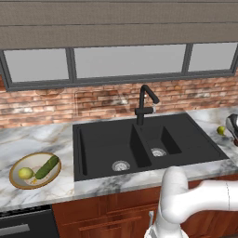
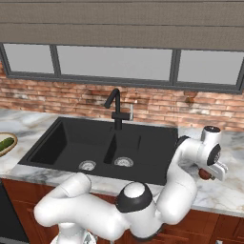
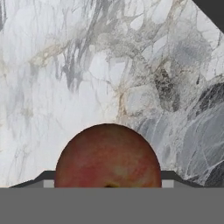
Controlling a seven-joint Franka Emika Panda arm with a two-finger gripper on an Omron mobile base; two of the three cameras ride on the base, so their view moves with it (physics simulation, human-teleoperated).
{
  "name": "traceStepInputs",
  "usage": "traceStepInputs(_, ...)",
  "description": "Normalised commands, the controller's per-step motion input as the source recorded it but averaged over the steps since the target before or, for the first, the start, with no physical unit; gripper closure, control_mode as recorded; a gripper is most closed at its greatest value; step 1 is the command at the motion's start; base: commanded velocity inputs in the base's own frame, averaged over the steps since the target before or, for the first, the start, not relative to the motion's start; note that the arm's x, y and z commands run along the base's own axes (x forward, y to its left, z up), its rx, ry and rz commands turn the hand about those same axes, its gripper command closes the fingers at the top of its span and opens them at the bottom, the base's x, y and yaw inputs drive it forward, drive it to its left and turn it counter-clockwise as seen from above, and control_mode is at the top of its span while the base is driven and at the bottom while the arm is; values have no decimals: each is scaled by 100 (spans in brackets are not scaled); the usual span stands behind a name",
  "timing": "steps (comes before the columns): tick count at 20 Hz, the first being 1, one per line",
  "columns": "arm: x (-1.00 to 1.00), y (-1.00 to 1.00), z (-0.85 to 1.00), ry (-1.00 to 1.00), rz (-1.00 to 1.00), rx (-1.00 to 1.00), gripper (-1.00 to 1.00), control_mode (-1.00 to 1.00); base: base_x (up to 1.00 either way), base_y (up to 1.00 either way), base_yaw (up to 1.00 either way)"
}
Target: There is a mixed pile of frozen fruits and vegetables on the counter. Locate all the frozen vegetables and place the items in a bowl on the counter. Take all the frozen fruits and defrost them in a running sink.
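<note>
The dark red ball (image 3: 108, 155) sits between my gripper's (image 3: 108, 181) fingertips, which touch it on both sides, low over the marble counter (image 3: 65, 87). In the right base view the gripper (image 2: 208, 172) holds that red ball (image 2: 205, 174) just right of the black sink (image 2: 71, 138). A brighter yellow-green lemon-like ball (image 1: 221, 130) lies on the counter beside the hand (image 1: 232, 124). At the far left, the bowl (image 1: 14, 182) holds the long green cucumber-like piece (image 1: 47, 167) and the pale yellow-green ball (image 1: 25, 173).
The black gooseneck tap (image 1: 144, 104) stands behind the divider of the two basins, and no water shows from it. A brick wall and a window run behind the counter. Reddish-brown cabinets (image 1: 107, 211) sit below the front edge.
</note>
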Motion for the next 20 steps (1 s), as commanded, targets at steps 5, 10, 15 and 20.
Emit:
traceStepInputs(5, -31, 29, 14, -16, 2, -1, 100, -100, 0, 0, 0)
traceStepInputs(10, -14, 99, 26, -7, 4, -4, 100, -100, 0, 0, 0)
traceStepInputs(15, 0, 100, 39, 0, 0, 0, 100, -100, 0, 0, 0)
traceStepInputs(20, 0, 100, 39, 3, 0, 2, 100, -100, 0, 0, 0)
